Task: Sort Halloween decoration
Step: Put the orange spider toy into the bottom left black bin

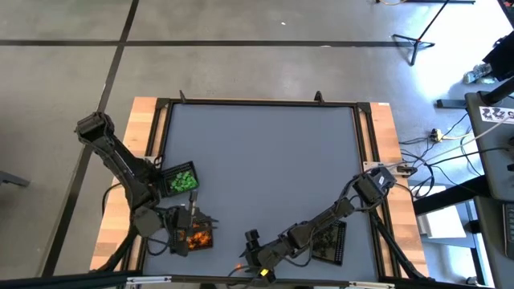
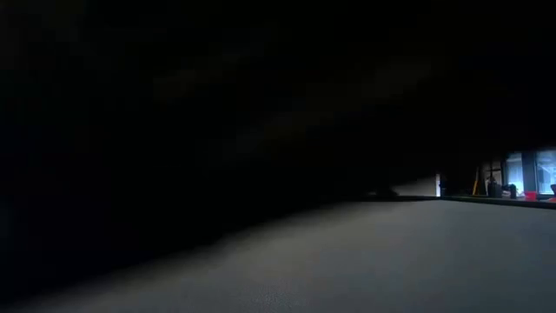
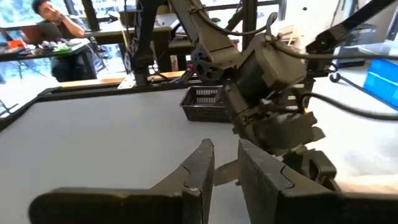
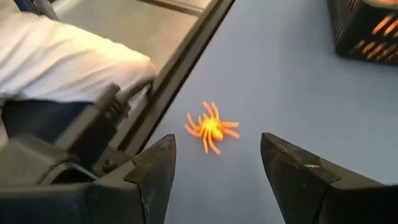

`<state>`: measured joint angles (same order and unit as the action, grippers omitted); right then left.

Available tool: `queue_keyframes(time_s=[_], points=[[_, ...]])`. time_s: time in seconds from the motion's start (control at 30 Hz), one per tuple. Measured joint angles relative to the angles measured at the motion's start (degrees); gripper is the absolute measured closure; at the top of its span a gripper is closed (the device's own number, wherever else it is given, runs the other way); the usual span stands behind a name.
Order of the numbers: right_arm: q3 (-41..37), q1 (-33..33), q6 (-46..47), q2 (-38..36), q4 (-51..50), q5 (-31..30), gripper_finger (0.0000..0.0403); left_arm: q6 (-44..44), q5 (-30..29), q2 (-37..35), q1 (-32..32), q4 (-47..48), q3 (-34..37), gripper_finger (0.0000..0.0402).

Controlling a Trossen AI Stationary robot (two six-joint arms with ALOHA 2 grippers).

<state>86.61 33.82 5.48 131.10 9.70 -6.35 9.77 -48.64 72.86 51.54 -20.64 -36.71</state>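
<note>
**Right gripper lines up on a stray orange spider**

From above, the left gripper (image 1: 195, 218) hangs at the near left of the desk (image 1: 265, 160), over the tray of orange trinkets (image 1: 197, 238), with the tray of green trinkets (image 1: 181, 180) just behind it. The right gripper (image 1: 255, 249) reaches low toward the near edge, well clear of the black tray (image 1: 331, 242) beside its arm.

The low view is almost wholly dark, probably blocked by an arm close to the lens.

The left wrist view shows that gripper's jaws narrowly apart with nothing visible between them, facing the right arm.

In the right wrist view the jaws stand wide apart, framing an orange spider (image 4: 211, 128) lying loose beside the desk's frame, apparently ready for a pick.
</note>
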Motion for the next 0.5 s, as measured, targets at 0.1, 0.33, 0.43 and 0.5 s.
queue_keyframes(time_s=[0.1,0.33,0.43,0.5], points=[[-0.02,-0.03,0.06,0.23,-0.46,-0.15,0.0172,0.62,1.43,0.0,-0.73,-0.06,0.0,0.0336],[1.05,-0.09,-0.81,2.0,0.87,-1.54,0.0172,3.9,1.72,0.0,-1.02,-0.05,0.0,0.0336],[4.34,-0.02,-0.99,4.14,0.62,-0.63,0.0172,6.46,3.82,0.0,-1.01,0.62,0.0,0.0336],[6.23,0.01,-0.96,5.23,-1.74,-0.66,0.0172,7.27,7.42,0.02,-0.96,1.29,0.0,0.0336]])
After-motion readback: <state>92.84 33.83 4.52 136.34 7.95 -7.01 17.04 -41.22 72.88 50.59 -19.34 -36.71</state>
